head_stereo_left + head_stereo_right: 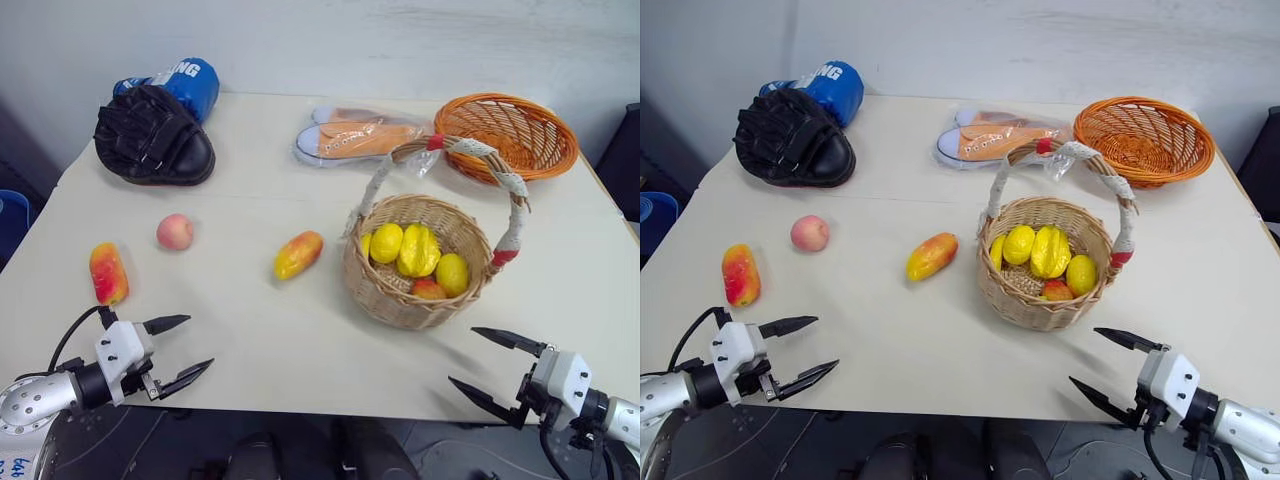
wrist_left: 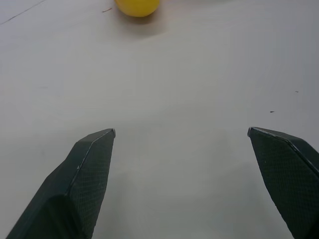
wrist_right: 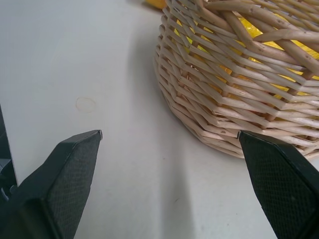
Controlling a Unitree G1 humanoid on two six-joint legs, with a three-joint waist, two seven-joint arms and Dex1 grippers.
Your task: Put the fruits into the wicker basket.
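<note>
The wicker basket (image 1: 385, 298) stands right of the table's centre and holds two lemons (image 1: 386, 242), a starfruit (image 1: 418, 250) and a small red-orange fruit (image 1: 428, 289). On the table to its left lie a mango (image 1: 298, 254), a peach (image 1: 174, 231) and, furthest left, a second mango (image 1: 108, 273). My left gripper (image 1: 200, 342) hangs open over the front edge, below the peach, with nothing in it. The left wrist view has a mango's yellow end (image 2: 137, 6) far ahead. My right gripper (image 1: 462, 355) is open and empty just in front of the basket wall (image 3: 239, 99).
At the back left lie a black boxing pad (image 1: 152, 135) and a blue glove (image 1: 180, 80). A pair of orange shoes (image 1: 360, 135) sits at the back centre, and a shallow orange wicker bowl (image 1: 510, 135) at the back right. Bare tabletop (image 1: 250, 330) lies between the grippers.
</note>
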